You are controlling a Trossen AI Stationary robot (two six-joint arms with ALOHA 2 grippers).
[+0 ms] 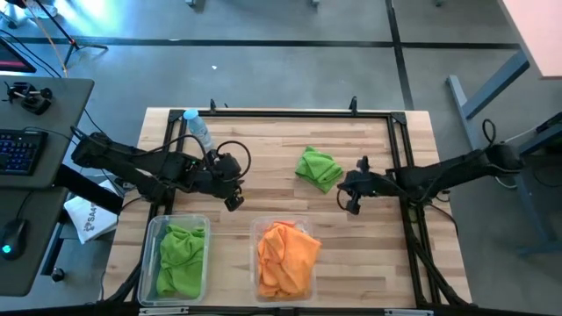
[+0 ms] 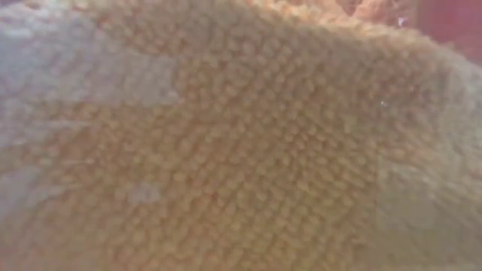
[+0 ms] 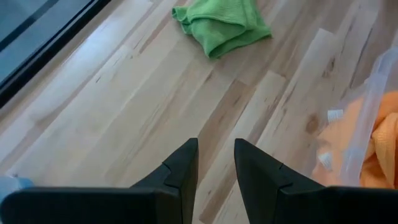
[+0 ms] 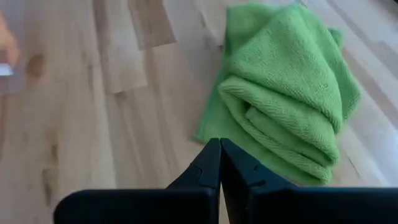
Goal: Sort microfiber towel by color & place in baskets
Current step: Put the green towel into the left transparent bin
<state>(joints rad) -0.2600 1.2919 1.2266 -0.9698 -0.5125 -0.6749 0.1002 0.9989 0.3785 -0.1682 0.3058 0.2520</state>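
Observation:
One green microfiber towel [image 1: 318, 167] lies bunched and folded on the wooden table, right of centre, also seen in the right wrist view [image 4: 286, 87] and the left wrist view [image 3: 221, 25]. The left basket [image 1: 158, 230] holds green towels [image 1: 182, 259]. The right basket [image 1: 260, 230] holds orange towels [image 1: 286, 254]. My right gripper [image 1: 349, 198] [image 4: 219, 155] is shut, just on the near right side of the loose green towel, holding nothing. My left gripper [image 1: 233, 200] [image 3: 216, 163] hovers slightly open over bare wood, between the two baskets' far ends. Orange cloth [image 2: 241, 143] fills the low view.
A small clear water bottle [image 1: 199, 132] lies near the table's far left corner, beside my left arm. A white paper packet [image 1: 88, 219] lies off the table's left edge. A black frame [image 1: 290, 111] runs round the table. Bare wood and the loose green towel lie between the grippers.

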